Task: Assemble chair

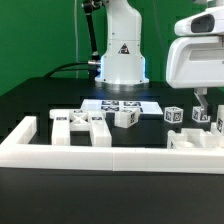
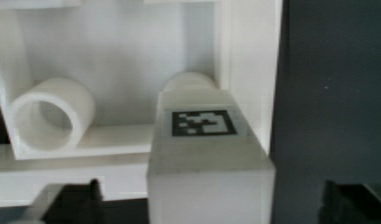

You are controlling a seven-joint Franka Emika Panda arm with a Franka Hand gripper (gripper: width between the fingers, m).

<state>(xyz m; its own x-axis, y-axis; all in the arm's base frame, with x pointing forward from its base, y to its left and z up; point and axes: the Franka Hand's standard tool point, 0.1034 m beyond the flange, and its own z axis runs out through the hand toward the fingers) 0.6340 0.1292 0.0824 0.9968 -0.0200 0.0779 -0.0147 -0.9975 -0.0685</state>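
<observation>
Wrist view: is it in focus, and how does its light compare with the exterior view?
Wrist view: soft all over; the tag on the white block is blurred, the dark fingertips are smeared. Exterior view: sharper, evenly lit; the white border frame looks almost washed out, and the black table hides any shadows.

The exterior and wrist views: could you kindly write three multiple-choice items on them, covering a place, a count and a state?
1. Where is the robot's two-finger gripper in the exterior view? A) left B) middle C) right
2. How many black-and-white tags show on the blocky white plastic chair piece in the wrist view? A) one B) three C) five
3. The jaws around that piece are: A) open B) shut on it C) hidden
Answers: C, it hangs at the right edge; A, a single tag faces the camera; A, gaps show on both sides.
</observation>
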